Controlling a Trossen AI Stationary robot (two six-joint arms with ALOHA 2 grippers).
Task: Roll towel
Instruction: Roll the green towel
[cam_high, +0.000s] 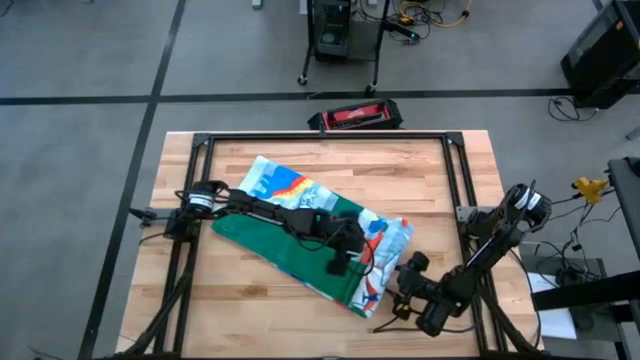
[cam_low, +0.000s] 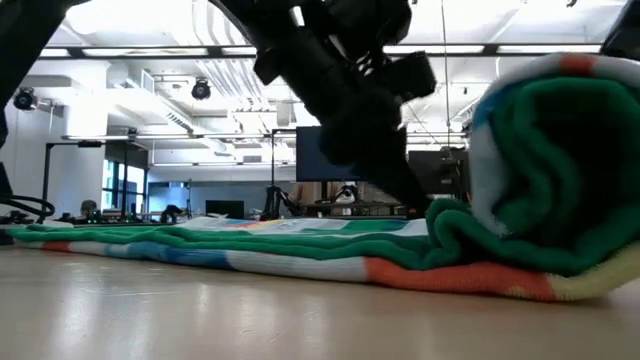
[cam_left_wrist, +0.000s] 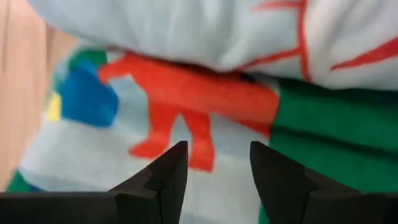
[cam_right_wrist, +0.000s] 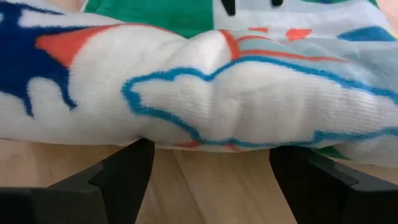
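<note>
- The dinosaur towel (cam_high: 300, 235) lies slantwise across the middle of the wooden bench (cam_high: 200, 330). The end nearest the right claw is bunched into a thick roll (cam_low: 540, 190); the rest lies flat, green back showing, printed side at the far end.
- The left claw (cam_high: 340, 262) hovers over the towel just short of the roll. Its fingers (cam_left_wrist: 165, 180) stand parted with nothing between them, a red dinosaur print directly below and the roll's bulge just ahead.
- The right claw (cam_high: 405, 268) sits at the roll's outer side, down near the bench. Its fingers (cam_right_wrist: 124, 174) are spread wide and released, the roll's white-and-blue face right in front of them, bare wood beneath.
- Judged from this, rolling is under way with most of the cloth not yet wound.
- To do the step well, both claws should take the roll at matching points along its length and turn it evenly toward the flat part, or it will likely skew into a cone.
- Keeping the roll pressed snug as it turns should stop the soft cloth springing loose.
- No containers are visible on the bench.
</note>
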